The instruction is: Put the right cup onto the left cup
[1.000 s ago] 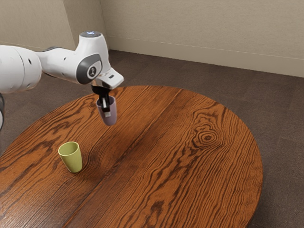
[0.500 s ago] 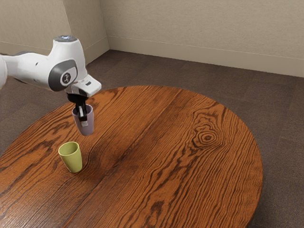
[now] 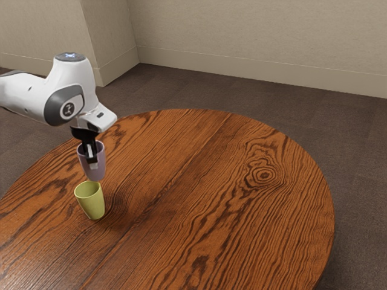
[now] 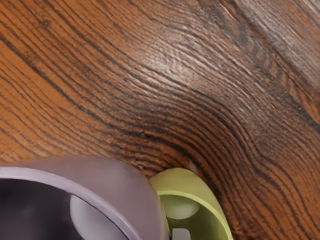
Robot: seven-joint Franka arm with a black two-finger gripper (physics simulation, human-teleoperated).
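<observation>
Above and beside the green cup [image 3: 92, 205], my fingers [image 3: 92, 162] clamp the purple cup [image 3: 101, 159] base-down, presumably to nest it inside.

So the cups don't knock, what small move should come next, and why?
I'd probably ease the gripper sideways toward the green cup before lowering: the purple cup it holds hangs aloft, and the wrist view shows the green cup past its side.
</observation>
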